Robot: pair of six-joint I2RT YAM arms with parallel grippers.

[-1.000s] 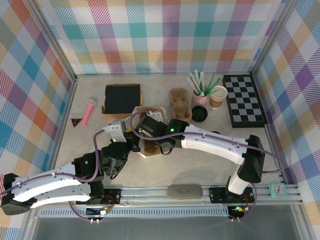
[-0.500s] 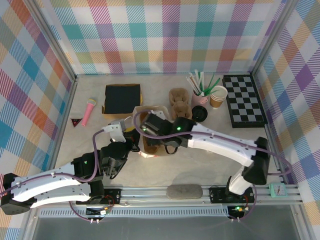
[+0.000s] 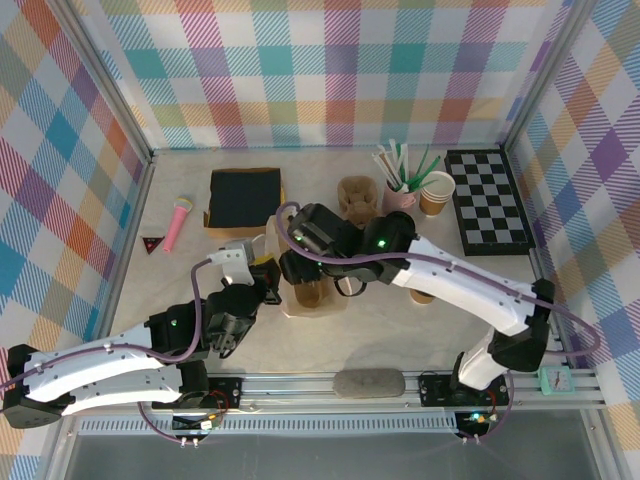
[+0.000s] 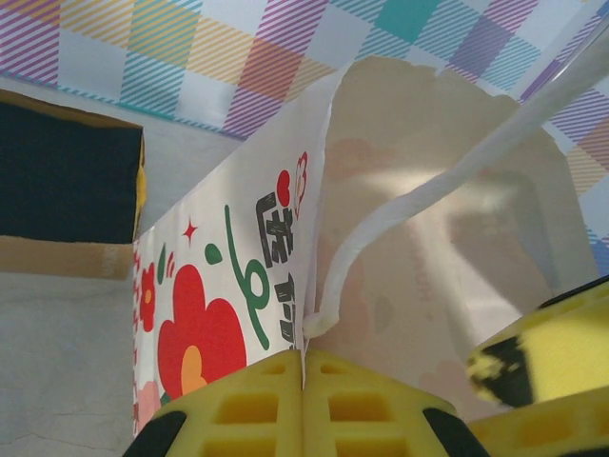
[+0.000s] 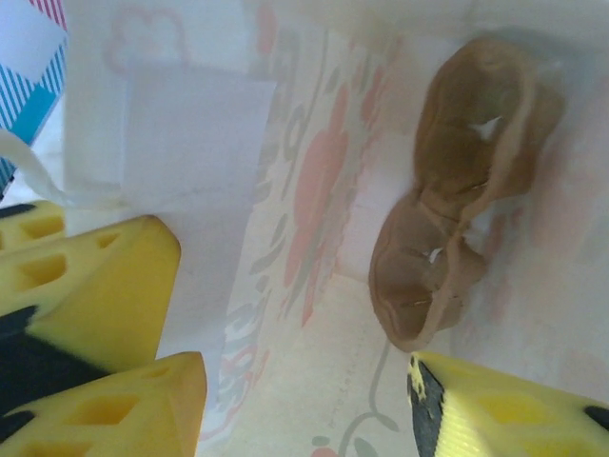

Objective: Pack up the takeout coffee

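Left fingers point(image 4: 247, 409) pinch the paper bag point(image 4: 219, 286) rim, right fingers point(image 5: 514, 409) gape inside — I may snag and tip it.

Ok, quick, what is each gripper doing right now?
Left gripper: closed, pinching the edge of the paper bag.
Right gripper: jaws open inside the bag, holding nothing.

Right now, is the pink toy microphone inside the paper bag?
No, the pink toy microphone lies on the table, far left of the paper bag.
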